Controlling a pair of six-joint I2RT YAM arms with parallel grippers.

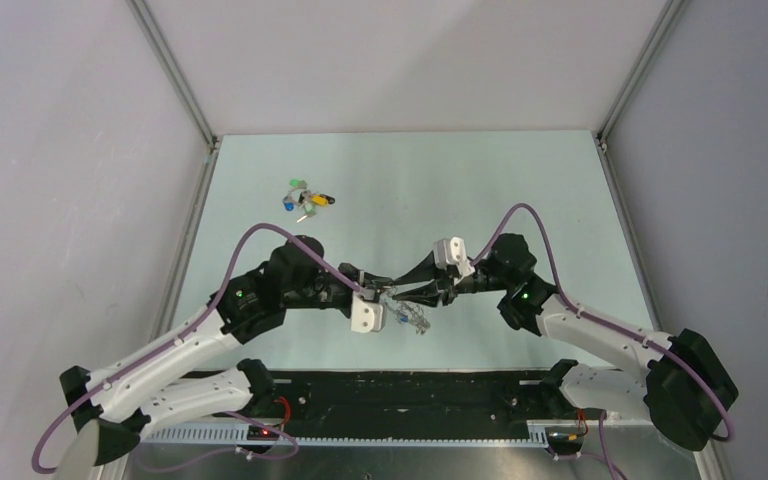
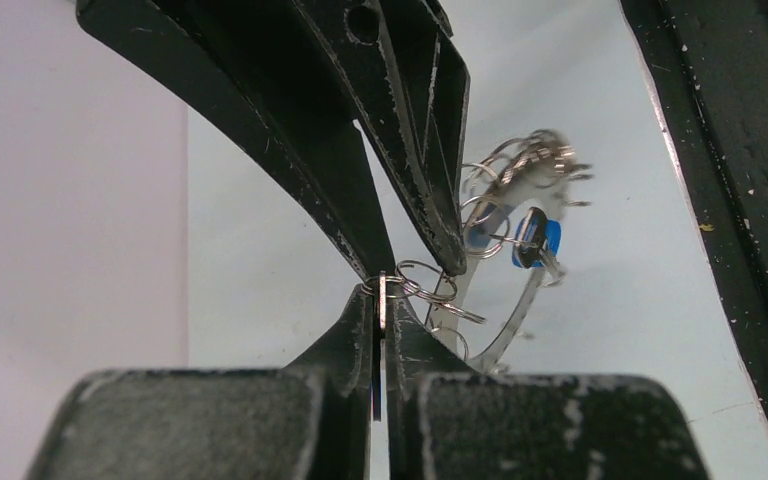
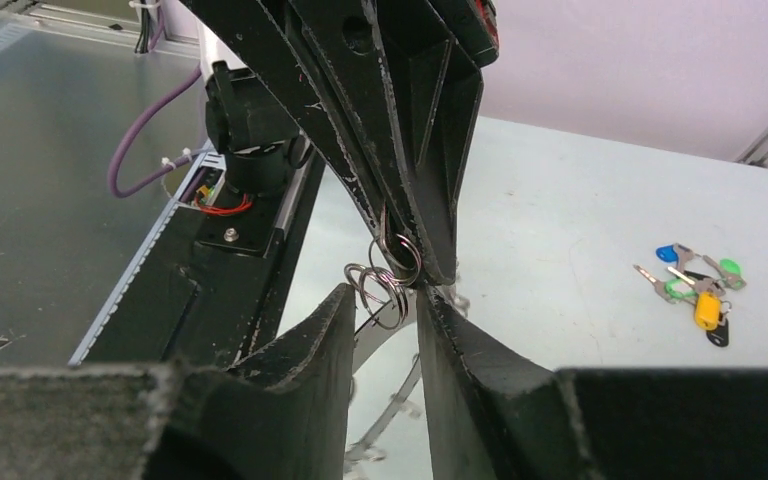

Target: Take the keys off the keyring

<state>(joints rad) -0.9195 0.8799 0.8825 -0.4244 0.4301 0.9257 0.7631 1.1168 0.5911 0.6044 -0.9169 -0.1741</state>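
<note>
The keyring hangs above the table between both grippers. It is a flat silvery band with small wire loops on its rim. My left gripper is shut on the band's edge, and it also shows in the top view. My right gripper is open by a narrow gap, with a few wire loops between its fingertips. It meets the left gripper tip to tip. A blue key and a black key hang on the ring's far side. The band also shows in the right wrist view.
A separate cluster of green, blue and yellow keys lies on the table at the back left, also in the right wrist view. The black base rail runs along the near edge. Enclosure walls stand on both sides.
</note>
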